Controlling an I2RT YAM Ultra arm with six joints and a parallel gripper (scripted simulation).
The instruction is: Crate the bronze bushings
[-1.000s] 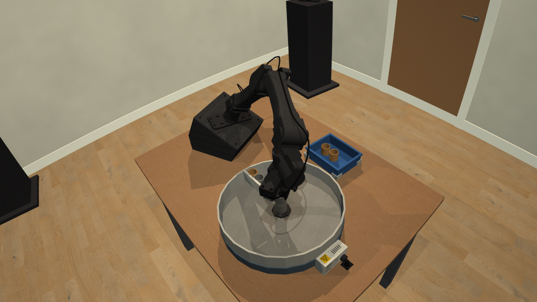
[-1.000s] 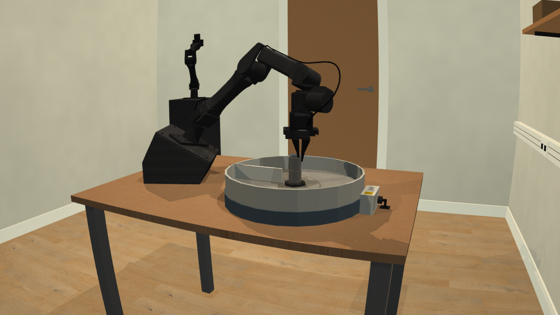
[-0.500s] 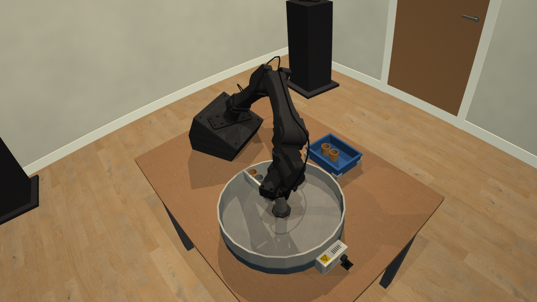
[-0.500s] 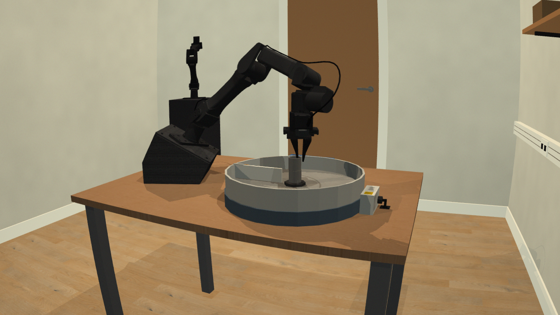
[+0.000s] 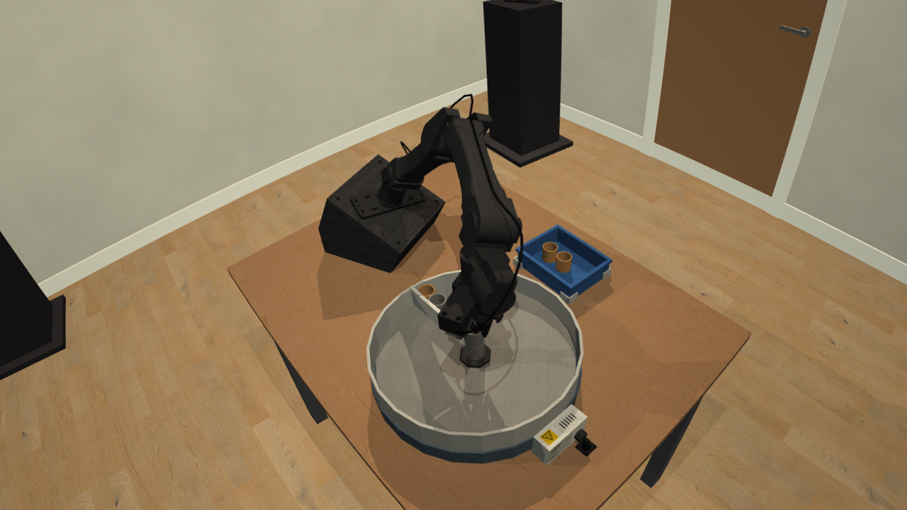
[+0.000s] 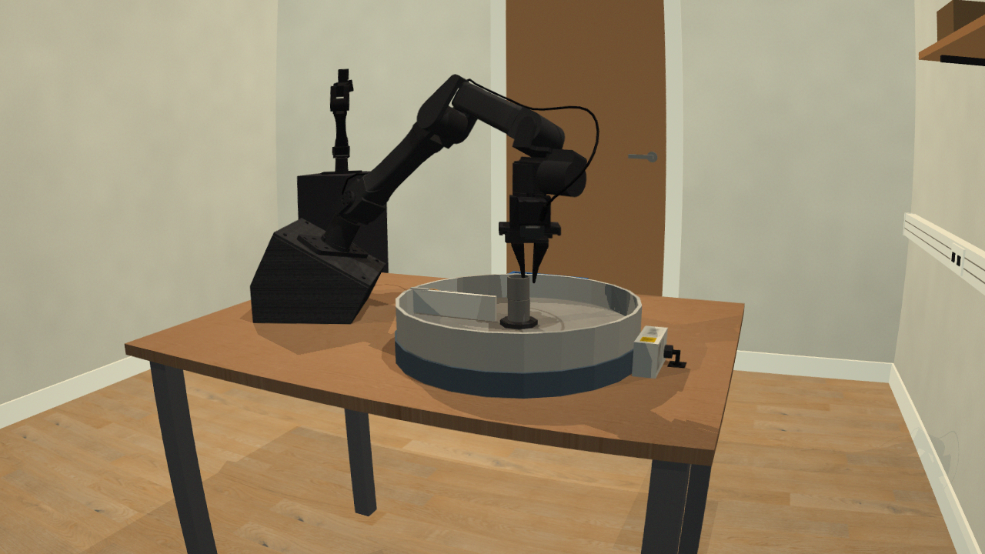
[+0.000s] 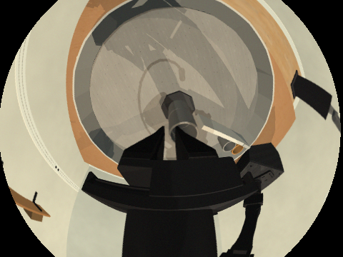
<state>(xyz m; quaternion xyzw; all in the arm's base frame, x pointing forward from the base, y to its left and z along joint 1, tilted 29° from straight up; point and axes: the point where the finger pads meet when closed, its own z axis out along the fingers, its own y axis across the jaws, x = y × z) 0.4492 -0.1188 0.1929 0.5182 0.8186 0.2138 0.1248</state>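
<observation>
A grey turntable (image 5: 474,361) with a raised rim stands on the table. One bronze bushing (image 5: 426,290) and one steel bushing (image 5: 437,297) stand side by side at its far left rim, behind a short divider wall (image 5: 423,304). They show small in the wrist view, bronze (image 7: 236,148) and steel (image 7: 228,145). The blue crate (image 5: 562,258) beyond the turntable holds two bronze bushings (image 5: 556,256). My gripper (image 6: 528,274) points straight down just above the turntable's dark centre post (image 6: 518,303). Its fingers stand slightly apart and hold nothing.
The arm's black sloped base (image 5: 377,212) sits at the table's back left. A white control box (image 5: 561,435) with a warning label is fixed to the turntable's front right. The turntable rim and centre post rise above the disc.
</observation>
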